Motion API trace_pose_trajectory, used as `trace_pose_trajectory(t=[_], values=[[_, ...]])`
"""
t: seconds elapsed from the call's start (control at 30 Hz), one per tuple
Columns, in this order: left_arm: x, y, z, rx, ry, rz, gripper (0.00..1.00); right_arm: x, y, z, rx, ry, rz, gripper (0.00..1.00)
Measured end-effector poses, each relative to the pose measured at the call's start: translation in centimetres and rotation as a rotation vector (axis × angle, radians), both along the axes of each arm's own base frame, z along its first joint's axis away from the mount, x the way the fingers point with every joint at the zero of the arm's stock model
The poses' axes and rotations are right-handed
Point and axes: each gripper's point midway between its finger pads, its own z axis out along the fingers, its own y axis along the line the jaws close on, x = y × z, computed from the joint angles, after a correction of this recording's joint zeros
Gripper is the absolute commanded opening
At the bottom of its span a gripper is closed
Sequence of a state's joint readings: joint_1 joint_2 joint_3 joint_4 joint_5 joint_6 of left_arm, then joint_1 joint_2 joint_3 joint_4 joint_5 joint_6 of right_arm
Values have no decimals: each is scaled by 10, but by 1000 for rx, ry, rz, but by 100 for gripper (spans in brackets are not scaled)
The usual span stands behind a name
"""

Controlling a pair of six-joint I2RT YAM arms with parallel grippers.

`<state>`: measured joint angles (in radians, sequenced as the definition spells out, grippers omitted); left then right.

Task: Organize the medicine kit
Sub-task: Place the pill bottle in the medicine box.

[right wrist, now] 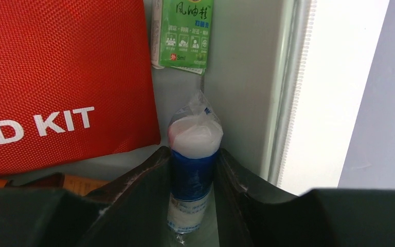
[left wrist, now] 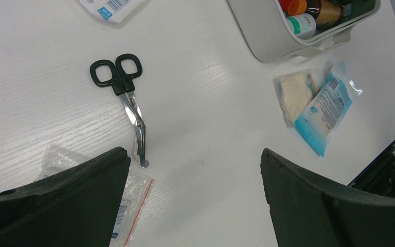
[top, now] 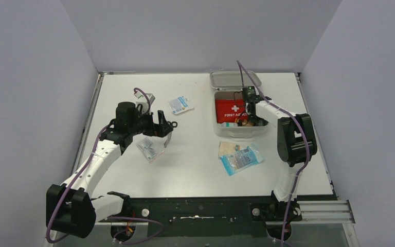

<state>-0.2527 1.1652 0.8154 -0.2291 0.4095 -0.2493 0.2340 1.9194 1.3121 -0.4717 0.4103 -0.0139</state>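
Medicine kit [top: 239,131] is seen far right on the table [top: 195,170], with its lid [top: 235,80] thrown back toward the far edge. A strip of bare table is left between the kit and the right edge. Inside, a red pouch [right wrist: 56,77] is laid flat over most of the floor. A green sachet [right wrist: 182,33] is lodged between the pouch and the kit's wall, and a wrapped roll [right wrist: 193,154], blue-banded with a white end, is lying in the same gap. Right gripper [right wrist: 193,177] is lowered into the kit, and its jaws are pinched on both sides of the roll. In the left wrist view, small bottles [left wrist: 303,23] are seen packed along one inner wall; labels cannot be read. Just outside the near wall, a gauze packet [top: 228,149] and a blue packet [top: 241,159] are lying flat, overlapping and close to the kit. Bare table is left between these and the near edge. A wide bare band runs down the centre of the table, between the kit and the left arm. Left gripper [top: 164,126] is held above the table with its jaws spread wide and nothing between them. Scissors [left wrist: 121,98] are seen closed below it, blade tip just beside a zip bag [left wrist: 128,200]. A barcoded packet [top: 180,104] is lying farther back, well apart from the kit.
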Motion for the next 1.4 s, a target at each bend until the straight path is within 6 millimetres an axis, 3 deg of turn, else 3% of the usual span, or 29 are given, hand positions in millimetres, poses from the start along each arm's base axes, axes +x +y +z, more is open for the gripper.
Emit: trace_pose_trajectory(t=[0.27, 0.43, 0.53, 0.7, 1.13, 1.27, 1.4], values=[[0, 1, 0, 3, 0, 4, 97, -2, 2, 4, 1, 30, -1, 52], [1, 1, -1, 6, 1, 8, 98, 2, 3, 20, 4, 28, -18, 51], [0, 2, -1, 6, 2, 8, 97, 5, 3, 29, 7, 15, -28, 44], [0, 2, -1, 7, 2, 8, 97, 3, 4, 29, 19, 19, -39, 36], [3, 16, -12, 77, 19, 72, 97, -7, 20, 16, 110, 43, -45, 43], [5, 28, -19, 124, 32, 125, 96, -6, 30, 39, 180, -14, -37, 59], [9, 42, -29, 176, 57, 206, 94, -5, 46, 87, 276, -137, -6, 76]])
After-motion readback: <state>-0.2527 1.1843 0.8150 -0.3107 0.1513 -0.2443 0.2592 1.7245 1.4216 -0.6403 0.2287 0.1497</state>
